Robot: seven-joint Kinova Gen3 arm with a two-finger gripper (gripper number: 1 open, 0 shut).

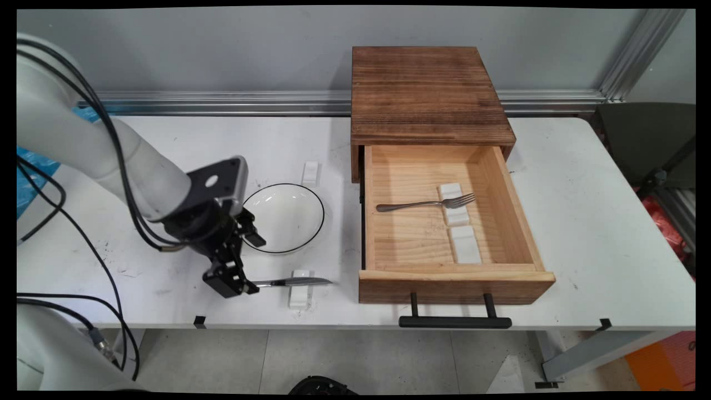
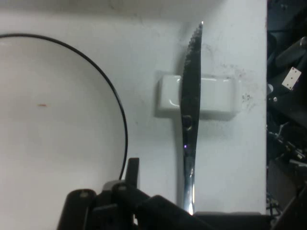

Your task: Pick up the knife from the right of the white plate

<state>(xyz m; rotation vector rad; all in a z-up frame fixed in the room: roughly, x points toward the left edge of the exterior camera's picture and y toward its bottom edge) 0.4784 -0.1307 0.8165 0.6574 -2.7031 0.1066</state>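
White table (image 1: 583, 233) below a grey wall: we see a knife (image 1: 300, 281) bridged across a small white rest (image 1: 299, 297).
Propped so, its handle end sits clear of the table, and our pincer (image 1: 240, 261), low beside the black-rimmed plate (image 1: 284, 218), is open at that handle.

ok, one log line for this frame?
gripper: at knife handle, fingers open | knife: across white rest, beside plate | fork: on rest in open drawer
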